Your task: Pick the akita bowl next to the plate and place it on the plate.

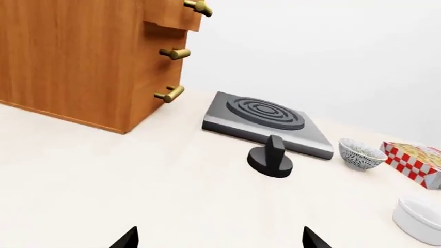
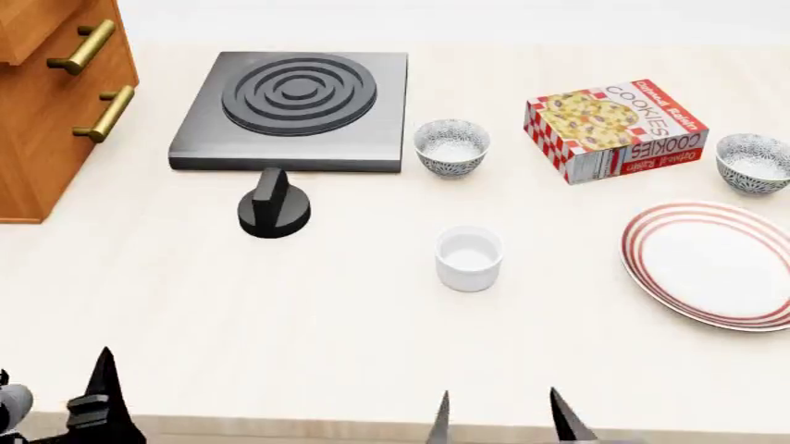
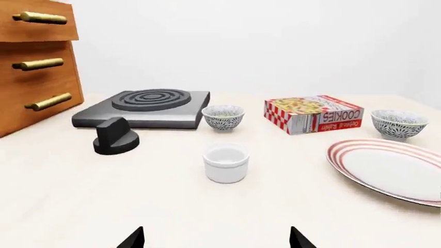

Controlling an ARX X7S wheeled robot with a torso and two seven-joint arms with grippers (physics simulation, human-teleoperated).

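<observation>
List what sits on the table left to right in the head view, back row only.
Wooden drawer cabinet → stove burner → patterned bowl by the stove → cookie box → akita bowl above the plate.

Hotplate (image 2: 296, 106), knob (image 2: 273, 209), white cup (image 2: 469, 258), cookie box (image 2: 613, 128), wooden drawers (image 2: 50, 102)

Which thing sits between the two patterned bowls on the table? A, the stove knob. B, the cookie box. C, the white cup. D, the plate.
B: in the head view the cookie box lies between the bowl by the burner and the bowl above the plate; the cup and plate sit nearer the robot.
</observation>
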